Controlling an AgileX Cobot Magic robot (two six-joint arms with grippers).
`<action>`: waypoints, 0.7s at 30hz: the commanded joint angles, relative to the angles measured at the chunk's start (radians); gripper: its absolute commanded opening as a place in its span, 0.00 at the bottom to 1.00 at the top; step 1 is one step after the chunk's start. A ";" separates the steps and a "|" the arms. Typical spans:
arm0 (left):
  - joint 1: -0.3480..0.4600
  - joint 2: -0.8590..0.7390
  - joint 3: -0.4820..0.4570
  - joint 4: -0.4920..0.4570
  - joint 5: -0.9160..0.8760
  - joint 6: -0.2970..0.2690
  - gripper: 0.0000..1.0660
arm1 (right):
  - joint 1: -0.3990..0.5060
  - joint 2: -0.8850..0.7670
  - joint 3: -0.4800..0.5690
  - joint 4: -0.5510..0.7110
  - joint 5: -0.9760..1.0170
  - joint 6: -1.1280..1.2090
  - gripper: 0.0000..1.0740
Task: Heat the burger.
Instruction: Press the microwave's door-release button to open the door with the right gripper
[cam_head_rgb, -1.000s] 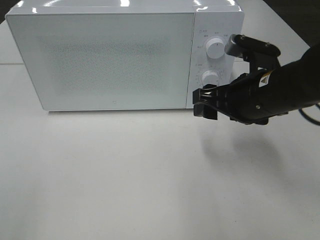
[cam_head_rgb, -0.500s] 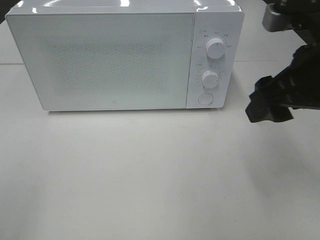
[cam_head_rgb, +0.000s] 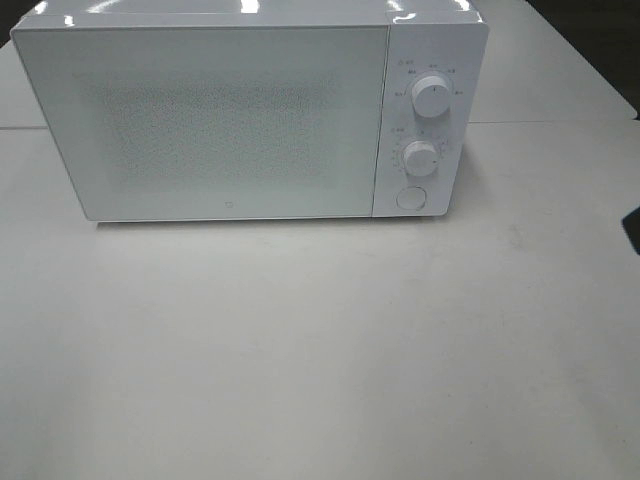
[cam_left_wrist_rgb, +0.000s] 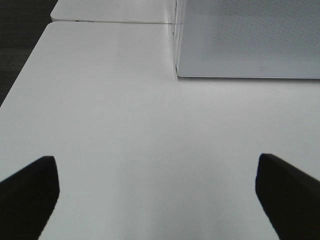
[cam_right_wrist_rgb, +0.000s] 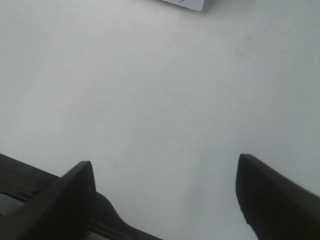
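- The left fingers (cam_left_wrist_rgb: 30, 190) were spread wide and held nothing, high over the bare white surface (cam_left_wrist_rgb: 125, 100).
- The right fingers (cam_right_wrist_rgb: 272, 200) were also spread and empty above the surface.
- Farther back stood a white microwave (cam_head_rgb: 200, 120) with its door shut. An upper knob (cam_head_rgb: 431, 95), a lower knob (cam_head_rgb: 420, 157) and a round button (cam_head_rgb: 410, 198) sat on its right panel.
- The burger showed in no view, and the frosted door hid whether it lay inside.
- Likely risks: running the microwave unchecked could heat nothing. A loose reach could slip off a small knob or shove the microwave.
- Only the high view showed the controls, yet it showed neither pair of fingers. The left wrist view showed just the door's lower corner.
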 joint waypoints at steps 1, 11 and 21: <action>0.003 -0.016 0.004 -0.009 -0.010 0.003 0.94 | -0.004 -0.127 0.012 -0.010 0.040 -0.018 0.70; 0.003 -0.016 0.004 -0.009 -0.010 0.003 0.94 | -0.117 -0.417 0.177 0.009 0.042 -0.013 0.70; 0.003 -0.016 0.004 -0.009 -0.010 0.003 0.94 | -0.265 -0.662 0.293 0.049 0.037 -0.012 0.70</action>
